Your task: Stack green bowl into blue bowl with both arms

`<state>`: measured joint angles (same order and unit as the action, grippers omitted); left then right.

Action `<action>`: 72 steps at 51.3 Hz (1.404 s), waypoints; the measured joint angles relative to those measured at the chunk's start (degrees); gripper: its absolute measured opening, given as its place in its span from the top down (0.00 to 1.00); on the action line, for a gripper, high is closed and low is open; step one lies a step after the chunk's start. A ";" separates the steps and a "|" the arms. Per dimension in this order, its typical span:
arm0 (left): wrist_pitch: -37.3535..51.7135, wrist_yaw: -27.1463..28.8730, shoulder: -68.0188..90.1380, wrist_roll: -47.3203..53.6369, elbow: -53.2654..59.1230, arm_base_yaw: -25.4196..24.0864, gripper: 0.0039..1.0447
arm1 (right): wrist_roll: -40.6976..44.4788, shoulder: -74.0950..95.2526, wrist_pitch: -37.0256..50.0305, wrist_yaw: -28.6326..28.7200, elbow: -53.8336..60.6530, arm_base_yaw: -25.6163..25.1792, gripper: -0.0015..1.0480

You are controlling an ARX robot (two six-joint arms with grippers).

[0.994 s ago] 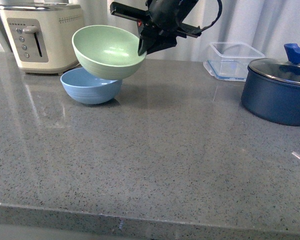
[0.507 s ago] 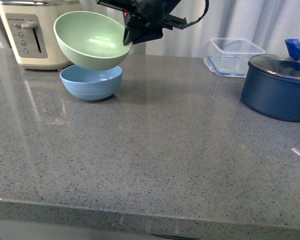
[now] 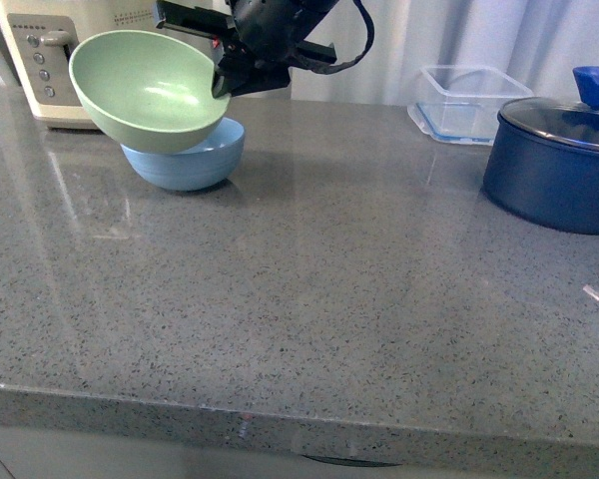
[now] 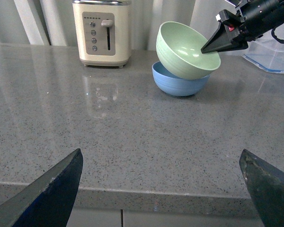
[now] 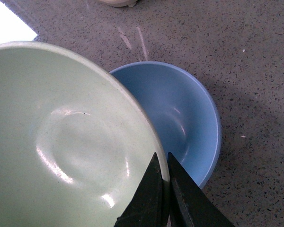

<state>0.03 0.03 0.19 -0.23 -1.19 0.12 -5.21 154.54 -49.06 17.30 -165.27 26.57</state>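
Green bowl [image 3: 145, 95] — one, mouth tipped toward me over one blue bowl [image 3: 202, 160] — rim pinched by my right gripper [image 3: 218, 86]; left gripper [image 4: 160, 152] spread.

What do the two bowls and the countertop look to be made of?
The green bowl looks like glossy plastic: bright, sharp highlights inside. The blue bowl seems the same, with faint horizontal ridges outside. The countertop looks like polished speckled stone or composite, showing glossy reflections.

You can read no text, brand or number in any view. The toaster [image 4: 102, 33] has a column of buttons on its front, but they are too small and blurred to show lettering.
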 joint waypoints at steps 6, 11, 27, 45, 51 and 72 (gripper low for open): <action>0.00 0.00 0.00 0.00 0.00 0.00 0.06 | 0.76 0.52 0.72 -0.04 0.00 -0.09 0.99; 0.00 0.00 0.00 0.00 0.00 0.00 0.06 | 1.38 0.66 0.92 -0.02 0.00 -0.26 0.99; 0.00 0.00 0.00 0.00 0.00 0.00 0.06 | 3.41 0.79 2.49 0.66 0.00 -1.68 0.99; 0.00 0.00 0.00 0.00 0.00 0.00 0.06 | 1.66 1.60 3.54 1.36 0.00 -2.49 0.62; 0.00 0.00 0.00 0.00 0.00 0.00 0.06 | 0.87 1.60 4.02 1.84 -0.02 -2.69 0.41; 0.00 -0.02 0.00 0.00 0.00 0.00 0.06 | -0.72 -3.85 2.93 2.29 3.45 -7.65 0.08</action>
<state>0.03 0.01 0.19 -0.23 -1.19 0.12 -5.93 150.69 -46.13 19.59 -161.82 18.92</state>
